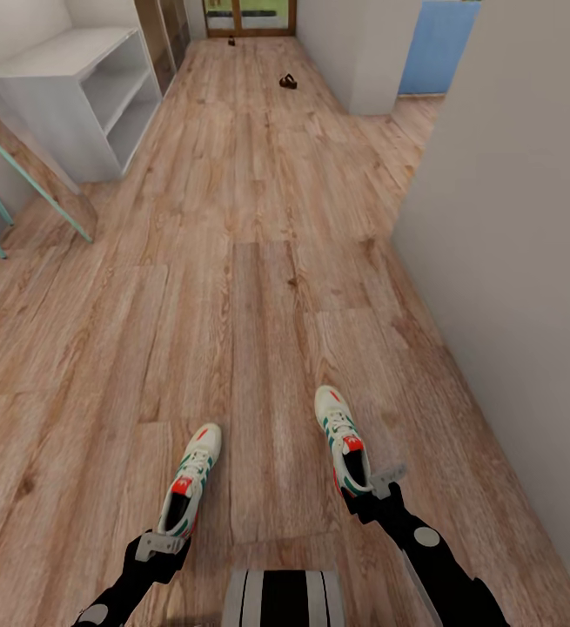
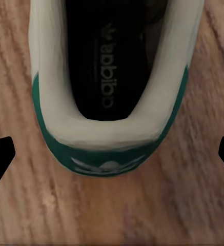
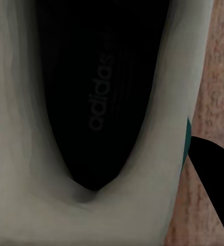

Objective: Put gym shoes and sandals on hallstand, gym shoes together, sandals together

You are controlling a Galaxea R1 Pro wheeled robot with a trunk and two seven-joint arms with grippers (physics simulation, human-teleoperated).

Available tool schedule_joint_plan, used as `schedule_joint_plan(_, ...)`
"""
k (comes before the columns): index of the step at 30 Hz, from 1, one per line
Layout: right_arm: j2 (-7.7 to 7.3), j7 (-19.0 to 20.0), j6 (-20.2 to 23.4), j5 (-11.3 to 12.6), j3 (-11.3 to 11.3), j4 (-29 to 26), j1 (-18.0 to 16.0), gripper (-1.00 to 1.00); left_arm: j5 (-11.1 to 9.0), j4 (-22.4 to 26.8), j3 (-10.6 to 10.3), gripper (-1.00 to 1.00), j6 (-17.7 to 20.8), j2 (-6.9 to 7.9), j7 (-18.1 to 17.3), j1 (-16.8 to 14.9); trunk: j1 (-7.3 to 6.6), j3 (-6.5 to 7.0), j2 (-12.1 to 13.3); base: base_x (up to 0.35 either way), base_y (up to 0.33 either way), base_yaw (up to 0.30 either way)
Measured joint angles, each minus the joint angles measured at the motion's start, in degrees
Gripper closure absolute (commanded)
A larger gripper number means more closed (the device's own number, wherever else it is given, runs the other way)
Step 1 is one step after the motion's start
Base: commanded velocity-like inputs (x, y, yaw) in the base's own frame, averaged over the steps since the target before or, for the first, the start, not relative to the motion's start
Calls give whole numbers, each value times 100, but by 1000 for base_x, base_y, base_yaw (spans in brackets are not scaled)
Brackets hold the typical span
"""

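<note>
My left gripper (image 1: 164,547) hangs just behind the left shoe's (image 1: 191,479) heel, fingers (image 2: 0,156) spread wide to either side and clear of it. My right gripper (image 1: 373,492) is at the right shoe's (image 1: 343,434) heel, close over its opening; I cannot tell how its jaws stand. Both shoes lie on the floor (image 1: 258,261), toes away from me. Far ahead a sandal (image 1: 288,81) lies on the floor, another sandal (image 1: 231,39) near the door (image 1: 248,16). The rack (image 1: 76,87) stands far left.

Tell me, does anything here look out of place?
Yes: shoes lie scattered on the floor. Two sneakers sit apart near the robot, and two sandals lie separately far down the corridor, one by the glass door. The rack stands empty.
</note>
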State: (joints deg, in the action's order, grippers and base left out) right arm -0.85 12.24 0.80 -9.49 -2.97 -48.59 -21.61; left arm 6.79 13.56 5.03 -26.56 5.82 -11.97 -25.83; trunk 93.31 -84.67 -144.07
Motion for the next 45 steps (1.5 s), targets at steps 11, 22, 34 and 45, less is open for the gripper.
schedule_joint_plan(11, -10, 6, 4, 13, 16, -360, -3, 100, 0, 0, 0, -100, -4, 0, 7, -7, 2, -22, -2, 0, 0, 0)
schedule_joint_plan(22, -3, 2, 572, 11, -8, -1614, -1, 100, 0, 2, 0, -100, -16, -8, 3, -7, 15, -133, -8, 0, 0, 0)
schedule_joint_plan(34, 0, 2, 639, 9, -16, -1796, 0, 100, -1, 9, 2, -100, -37, -4, 8, -14, 15, -134, -8, 0, 0, 0)
schedule_joint_plan(45, 0, 3, 639, 9, -16, -1789, -1, 100, 0, 9, 9, -100, -30, 0, 16, -16, 23, -200, -12, 0, 0, 0)
